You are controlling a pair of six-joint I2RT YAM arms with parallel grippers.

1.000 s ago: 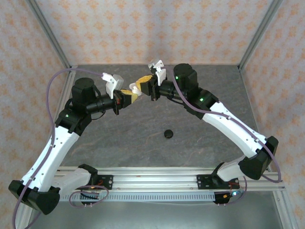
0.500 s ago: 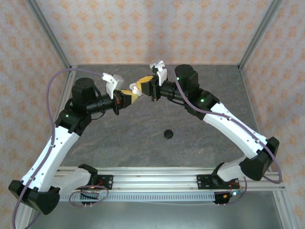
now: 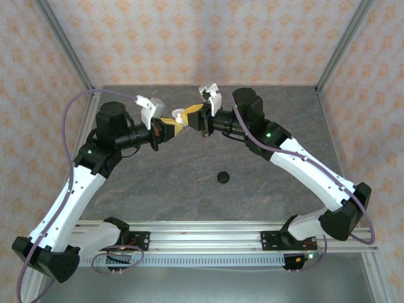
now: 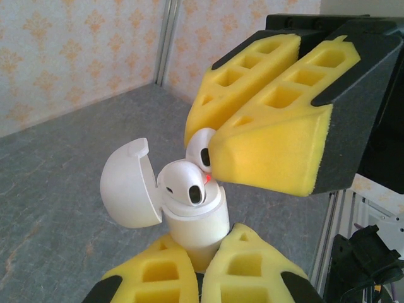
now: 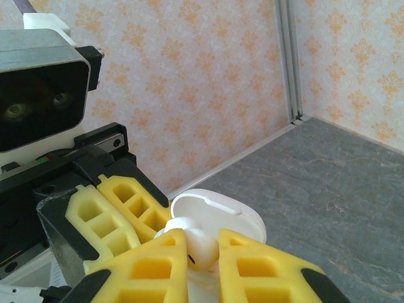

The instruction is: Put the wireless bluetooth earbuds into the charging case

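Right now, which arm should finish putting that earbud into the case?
Right. The right gripper pinches a white earbud at the mouth of the open case, which the left gripper holds.

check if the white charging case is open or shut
Open. The white charging case has its lid swung back to one side, and one white earbud sits exposed in its top.

Glossy plastic case (image 4: 192, 221) and earbud (image 4: 201, 150), porous yellow foam fingers (image 4: 265, 145), matt tabletop (image 4: 57, 170)

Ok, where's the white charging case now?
In the top view the case is mid-air at centre rear, clamped in the left gripper, lid open, the right gripper's earbud at its mouth.
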